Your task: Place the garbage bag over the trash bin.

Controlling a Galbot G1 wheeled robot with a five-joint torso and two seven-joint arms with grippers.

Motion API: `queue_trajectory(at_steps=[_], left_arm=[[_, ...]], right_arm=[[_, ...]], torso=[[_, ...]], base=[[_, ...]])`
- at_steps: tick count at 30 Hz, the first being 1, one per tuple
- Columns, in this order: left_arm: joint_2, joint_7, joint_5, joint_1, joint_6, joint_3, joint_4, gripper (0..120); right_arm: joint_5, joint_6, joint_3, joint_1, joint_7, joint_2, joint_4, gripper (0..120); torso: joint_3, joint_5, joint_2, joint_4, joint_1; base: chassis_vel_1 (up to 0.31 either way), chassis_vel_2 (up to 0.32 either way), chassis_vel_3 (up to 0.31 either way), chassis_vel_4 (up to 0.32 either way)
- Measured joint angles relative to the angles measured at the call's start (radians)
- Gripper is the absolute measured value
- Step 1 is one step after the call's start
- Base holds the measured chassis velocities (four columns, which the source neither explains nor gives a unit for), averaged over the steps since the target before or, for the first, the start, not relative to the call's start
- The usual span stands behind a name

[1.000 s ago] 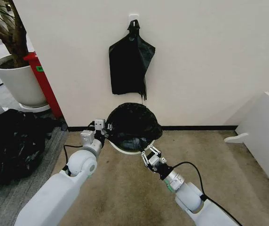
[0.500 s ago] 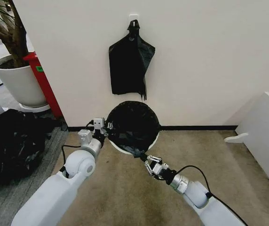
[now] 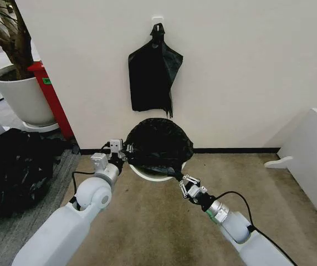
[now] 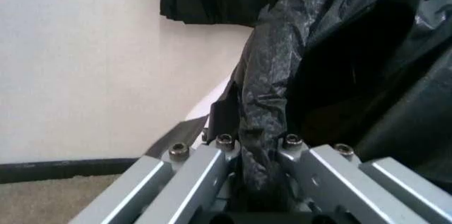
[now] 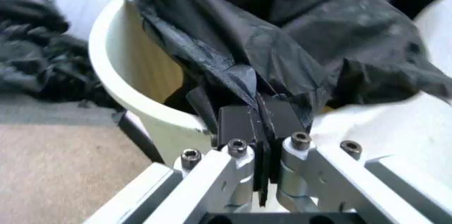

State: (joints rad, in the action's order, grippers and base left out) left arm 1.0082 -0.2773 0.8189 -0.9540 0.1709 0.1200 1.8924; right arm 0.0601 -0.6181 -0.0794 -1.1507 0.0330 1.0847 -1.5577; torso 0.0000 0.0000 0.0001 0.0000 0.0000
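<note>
Black film stretched between two grippers over the trash bin [image 3: 154,176], against the wall.
Garbage bag [image 3: 158,145], thin, glossy and crinkled, domes over the round cream-white bin; its mouth runs side to side. Left gripper [image 3: 126,153] is clamped on the bag's left hem beside the rim; right gripper [image 3: 182,177] pinches the front-right hem just outside the rolled rim, which still shows bare in front.

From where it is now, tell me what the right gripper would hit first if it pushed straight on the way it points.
The right gripper, shut on the garbage bag, points at the trash bin. It would likely meet the bin's near rim first, with bag film bunched between; depth is uncertain.
</note>
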Motion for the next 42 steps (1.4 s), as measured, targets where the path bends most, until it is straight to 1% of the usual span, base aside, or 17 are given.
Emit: queue_trajectory(at_steps=[7, 12, 13, 17, 18, 19, 20, 22, 25, 29, 32, 34, 36, 37, 39, 41, 42], left_arm=[[-0.008, 0.004, 0.036, -0.001, -0.009, 0.007, 0.008, 1], [-0.009, 0.013, 0.051, 0.005, -0.030, 0.009, 0.010, 1], [-0.009, 0.018, 0.052, 0.006, -0.036, 0.010, 0.010, 1], [-0.009, 0.034, 0.053, 0.005, -0.059, 0.007, 0.008, 1], [-0.007, 0.034, 0.052, 0.004, -0.065, 0.006, 0.003, 1], [-0.004, 0.035, 0.052, 0.003, -0.068, 0.005, -0.001, 1], [0.000, 0.038, 0.052, 0.003, -0.071, 0.004, -0.003, 1], [0.006, 0.042, 0.052, 0.003, -0.071, 0.001, -0.004, 1], [0.013, 0.042, 0.057, 0.003, -0.071, -0.003, -0.004, 1], [0.031, 0.031, 0.095, 0.000, -0.063, -0.014, 0.011, 1], [0.042, 0.030, 0.109, -0.004, -0.063, -0.022, 0.014, 1], [0.055, 0.030, 0.115, -0.010, -0.063, -0.029, 0.016, 1], [0.062, 0.030, 0.113, -0.015, -0.063, -0.033, 0.017, 1], [0.062, 0.030, 0.113, -0.015, -0.063, -0.033, 0.017, 1], [0.064, 0.031, 0.107, -0.018, -0.062, -0.034, 0.019, 1], [0.059, 0.036, 0.101, -0.020, -0.061, -0.034, 0.019, 1], [0.059, 0.036, 0.101, -0.020, -0.061, -0.034, 0.019, 1]], right_arm=[[-0.057, -0.003, 0.028, -0.019, -0.019, 0.015, 0.025, 0], [-0.056, -0.045, 0.042, -0.034, 0.029, 0.041, 0.054, 0], [-0.053, -0.052, 0.042, -0.034, 0.043, 0.045, 0.057, 0], [-0.031, -0.089, 0.038, -0.036, 0.094, 0.050, 0.050, 0], [-0.025, -0.095, 0.037, -0.036, 0.106, 0.050, 0.043, 0], [-0.019, -0.099, 0.037, -0.038, 0.116, 0.050, 0.034, 0], [-0.014, -0.100, 0.037, -0.039, 0.121, 0.050, 0.027, 0], [-0.005, -0.100, 0.038, -0.039, 0.122, 0.050, 0.026, 0], [0.034, -0.101, 0.036, -0.032, 0.118, 0.060, 0.050, 0], [0.160, -0.130, 0.027, -0.006, 0.115, 0.098, 0.117, 0], [0.211, -0.138, 0.030, 0.006, 0.119, 0.119, 0.144, 0], [0.316, -0.135, 0.022, 0.026, 0.095, 0.148, 0.185, 0], [0.443, -0.098, 0.006, 0.049, 0.013, 0.173, 0.226, 0], [0.443, -0.098, 0.006, 0.049, 0.013, 0.173, 0.226, 0], [0.517, -0.034, -0.005, 0.071, -0.089, 0.179, 0.264, 0], [0.515, 0.033, -0.002, 0.078, -0.177, 0.162, 0.274, 0], [0.515, 0.033, -0.002, 0.078, -0.177, 0.162, 0.274, 0]], torso=[[0.000, 0.0000, 0.000, 0.0000, 0.000], [0.000, 0.0000, 0.000, 0.0000, 0.000], [0.000, 0.0003, 0.000, 0.0005, 0.000], [0.000, -0.0004, 0.000, -0.0004, 0.000], [0.000, 0.0005, 0.000, -0.0003, 0.000], [0.000, 0.0001, 0.000, 0.0003, 0.000], [0.000, -0.0006, 0.000, 0.0002, 0.000], [0.000, 0.0001, 0.000, 0.0002, 0.000], [0.000, -0.0001, 0.000, -0.0001, 0.000], [0.000, 0.0000, 0.000, 0.0000, 0.000], [0.000, 0.0000, 0.000, 0.0000, 0.000], [0.000, 0.0000, 0.000, -0.0001, 0.000], [0.000, 0.0002, 0.000, 0.0001, 0.000], [0.000, 0.0002, 0.000, 0.0001, 0.000], [0.000, 0.0001, 0.000, 0.0003, 0.000], [0.000, 0.0002, 0.000, 0.0002, 0.000], [0.000, 0.0002, 0.000, 0.0002, 0.000]], base=[[0.000, 0.000, 0.000, 0.000], [0.000, 0.000, 0.000, 0.000], [0.000, 0.000, 0.000, 0.000], [0.000, 0.000, 0.000, 0.000], [0.000, 0.000, 0.000, 0.000], [0.000, 0.000, 0.000, 0.000], [0.000, 0.000, 0.000, 0.000], [0.000, 0.000, 0.000, 0.000], [0.000, 0.000, 0.000, 0.000], [0.000, 0.000, 0.000, 0.000], [0.000, 0.000, 0.000, 0.000], [0.000, 0.000, 0.000, 0.000], [0.000, 0.000, 0.000, 0.000], [0.000, 0.000, 0.000, 0.000], [0.000, 0.000, 0.000, 0.000], [0.000, 0.000, 0.000, 0.000], [0.000, 0.000, 0.000, 0.000]])
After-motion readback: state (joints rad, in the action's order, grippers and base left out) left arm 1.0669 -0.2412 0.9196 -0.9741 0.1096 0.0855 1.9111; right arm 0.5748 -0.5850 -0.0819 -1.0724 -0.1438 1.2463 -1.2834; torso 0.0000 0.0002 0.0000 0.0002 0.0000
